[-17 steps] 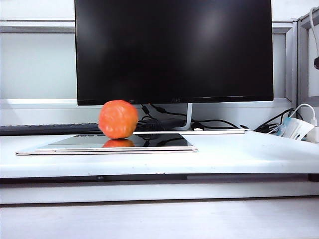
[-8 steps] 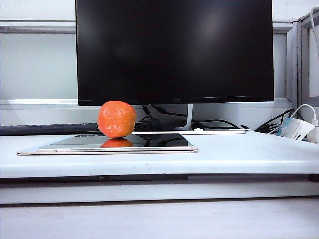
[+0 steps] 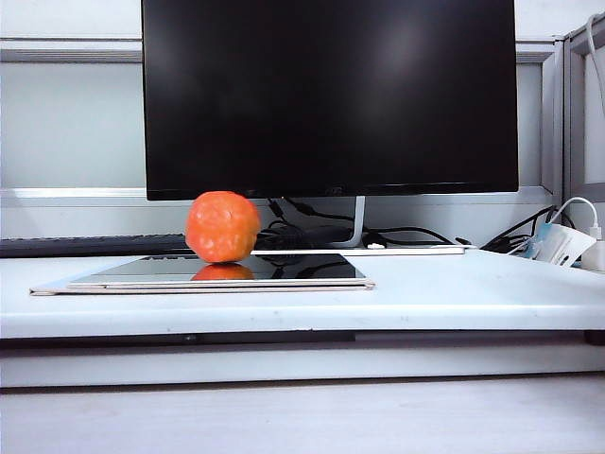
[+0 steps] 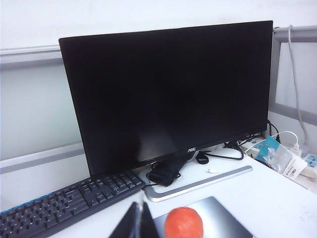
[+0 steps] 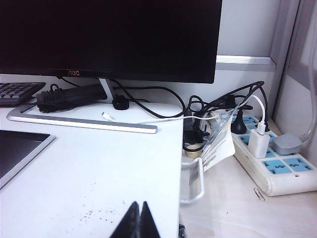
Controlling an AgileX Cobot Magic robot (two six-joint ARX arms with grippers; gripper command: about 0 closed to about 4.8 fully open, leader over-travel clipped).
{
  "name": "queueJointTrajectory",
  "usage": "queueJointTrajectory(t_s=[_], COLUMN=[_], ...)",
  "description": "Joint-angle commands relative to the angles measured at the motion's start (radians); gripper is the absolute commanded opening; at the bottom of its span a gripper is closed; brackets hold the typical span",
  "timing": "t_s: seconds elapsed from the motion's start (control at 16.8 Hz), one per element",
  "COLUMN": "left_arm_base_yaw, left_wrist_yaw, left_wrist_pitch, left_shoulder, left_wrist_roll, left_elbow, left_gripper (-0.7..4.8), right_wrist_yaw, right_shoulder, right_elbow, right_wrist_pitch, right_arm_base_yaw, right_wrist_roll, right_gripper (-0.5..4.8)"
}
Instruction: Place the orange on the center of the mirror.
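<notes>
My right gripper [image 5: 138, 218]: dark fingertips pressed together, closed, holding nothing, above white desk [image 5: 99, 168] near its edge. Black monitor [image 5: 109, 34] fills far side; silver stand base [image 5: 81, 122] beneath. Coiled black power brick [image 5: 69, 97] rests on base. Keyboard [image 5: 17, 91] corner visible beside brick. Mirror [image 5: 20, 148] corner, pale-rimmed, lies flat on desk, well apart from my fingers. Black cables [image 5: 218, 106] tangle past desk edge. White power strip [image 5: 275, 163] with blue sockets lies on lower surface, white charger [image 5: 258, 141] plugged in.
</notes>
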Motion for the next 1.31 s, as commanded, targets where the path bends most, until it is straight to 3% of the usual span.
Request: queueJointTrajectory(t_s=[0.06,0.54,0.59,0.65,0.71,0.77,0.89,0.95,1.01,1.07,1.19,1.31], left_arm_base_yaw=[0.001,0.001,-0.008,0.008,0.088,0.171,0.552,0.769,1.063,1.238,1.507,1.701], left_wrist_yaw=[0.031,0.030,0.017,0.005,0.048,0.118,0.525,0.794,1.120,1.239,1.372,1.376], left_wrist_pitch=[0.022,0.008,-0.007,-0.002,0.003,-0.002,-0.083,-0.156,-0.256,-0.306,-0.352,-0.330], left_shoulder=[0.003,0.002,-0.003,-0.006,-0.005,0.000,0.013,0.009,0.005,0.005,-0.003,-0.051], left_wrist_roll=[-0.008,-0.008,0.079,0.098,0.090,0.050,-0.127,-0.205,-0.286,-0.331,-0.407,-0.423], left_elbow=[0.001,0.001,0.001,0.001,0.001,0.000,0.000,-0.001,-0.001,-0.002,-0.022,-0.106], left_gripper=[-0.05,-0.05,-0.05,-0.05,-0.05,-0.05,-0.05,-0.05,-0.05,-0.04,-0.05,-0.05], right_wrist_yaw=[-0.001,-0.001,-0.001,-0.001,-0.001,-0.001,-0.001,-0.001,-0.001,-0.001,-0.001,-0.001], right_shoulder=[0.000,0.000,0.000,0.000,0.000,0.000,0.000,0.000,0.000,0.000,0.000,0.000], right_elbow=[-0.007,-0.007,-0.007,-0.007,-0.007,-0.007,-0.007,-0.007,-0.007,-0.007,-0.007,-0.007], right_wrist_pitch=[0.016,0.015,0.015,0.015,0.015,0.015,0.015,0.014,0.013,0.011,0.010,0.010], right_arm_base_yaw=[0.000,0.000,0.000,0.000,0.000,0.000,0.000,0.004,0.003,0.003,0.003,0.003], right_wrist_roll=[0.002,0.002,0.002,0.002,0.002,0.002,0.002,0.002,0.002,0.002,0.002,0.002], right_gripper=[0.00,0.00,0.00,0.00,0.00,0.00,-0.01,0.00,0.00,0.00,0.00,0.00])
